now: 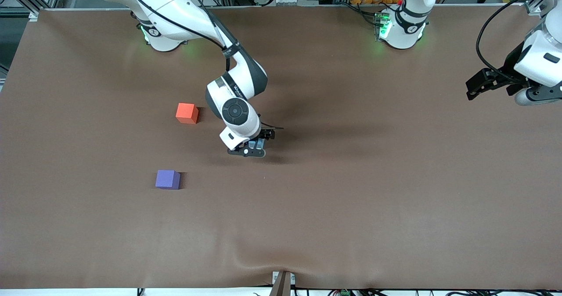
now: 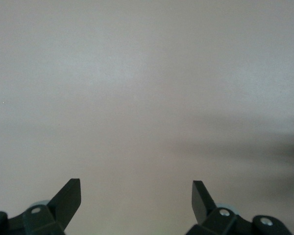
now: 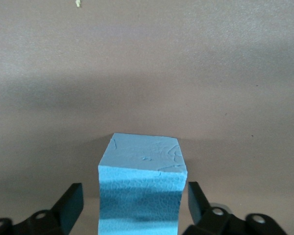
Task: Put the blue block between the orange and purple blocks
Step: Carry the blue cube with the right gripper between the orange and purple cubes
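The blue block (image 3: 142, 181) sits between the fingers of my right gripper (image 3: 134, 188), which is open with a small gap on each side. In the front view the right gripper (image 1: 254, 149) is low over the middle of the table and its hand hides most of the block. The orange block (image 1: 187, 113) lies toward the right arm's end, farther from the camera than the purple block (image 1: 167, 179). My left gripper (image 1: 476, 87) waits open and empty at the left arm's end; its wrist view shows its gripper (image 2: 136, 183) over bare cloth.
A brown cloth (image 1: 351, 199) covers the whole table. A small metal bracket (image 1: 283, 283) sticks up at the table edge nearest the camera.
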Available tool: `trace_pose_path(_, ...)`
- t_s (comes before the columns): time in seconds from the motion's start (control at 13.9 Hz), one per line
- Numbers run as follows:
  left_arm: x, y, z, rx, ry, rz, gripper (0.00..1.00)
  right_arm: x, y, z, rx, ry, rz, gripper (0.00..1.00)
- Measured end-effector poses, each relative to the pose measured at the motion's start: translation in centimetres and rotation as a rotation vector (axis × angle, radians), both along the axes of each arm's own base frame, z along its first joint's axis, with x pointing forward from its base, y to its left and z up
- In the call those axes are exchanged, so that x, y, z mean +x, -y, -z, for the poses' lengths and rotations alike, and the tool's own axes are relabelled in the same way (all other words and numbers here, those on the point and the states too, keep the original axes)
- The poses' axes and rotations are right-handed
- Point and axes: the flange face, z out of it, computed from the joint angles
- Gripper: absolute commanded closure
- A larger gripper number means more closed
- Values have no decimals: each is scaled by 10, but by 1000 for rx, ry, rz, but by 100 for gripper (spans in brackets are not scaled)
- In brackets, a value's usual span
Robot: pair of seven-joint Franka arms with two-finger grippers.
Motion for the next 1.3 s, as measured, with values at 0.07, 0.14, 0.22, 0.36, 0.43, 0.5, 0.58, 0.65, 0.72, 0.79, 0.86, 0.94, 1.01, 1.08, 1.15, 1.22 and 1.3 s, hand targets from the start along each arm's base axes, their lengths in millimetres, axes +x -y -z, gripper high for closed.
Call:
trace_pose_path(0.07, 0, 1, 0, 0, 1, 2, 0, 2, 0, -2, 1, 4, 3, 100)
trace_pose_path(0.14, 0, 2, -1, 0, 5, 5, 0, 4, 1, -5, -2, 2, 6, 100)
trace_pose_path(0.22, 0, 4, -1, -1, 7, 12, 0, 7, 5, -9, -13, -14, 11, 100)
trace_pose_path(0.36, 0, 8, -1, -7, 7, 38, 0, 23, 22, -35, -38, -58, 35, 100)
trace_pose_path(0.43, 0, 11, -1, -21, 6, 43, 0, 37, 40, -55, -41, -74, 56, 100)
trace_pose_path(0.5, -1, 13, -1, -36, 4, 45, 0, 53, 67, -78, -35, -88, 62, 100)
trace_pose_path(0.58, -1, 14, -1, -44, 3, 47, 0, 67, 97, -96, -24, -99, 53, 100)
trace_pose_path(0.65, -1, 15, -1, -47, 3, 48, 0, 78, 129, -110, -14, -112, 45, 100)
trace_pose_path(0.72, -1, 15, -1, -47, 3, 48, 0, 87, 159, -119, -4, -119, 46, 100)
trace_pose_path(0.79, -1, 15, -1, -47, 3, 49, 0, 93, 185, -123, 5, -123, 50, 100)
trace_pose_path(0.86, -1, 15, -1, -47, 3, 49, 0, 96, 208, -122, 13, -130, 46, 100)
trace_pose_path(0.94, -1, 15, -1, -47, 3, 49, 0, 97, 228, -116, 22, -138, 32, 100)
trace_pose_path(1.01, -1, 15, -1, -47, 3, 50, 0, 95, 246, -105, 29, -139, 23, 100)
trace_pose_path(1.08, -1, 15, -1, -47, 3, 50, 0, 92, 260, -91, 34, -130, 21, 100)
trace_pose_path(1.15, -1, 15, -2, -47, 4, 50, 0, 86, 271, -74, 38, -121, 14, 100)
trace_pose_path(1.22, -1, 15, -2, -47, 4, 50, 0, 79, 280, -59, 40, -117, 4, 100)
trace_pose_path(1.3, -1, 15, -2, -47, 4, 50, 0, 73, 291, -46, 42, -113, -2, 100)
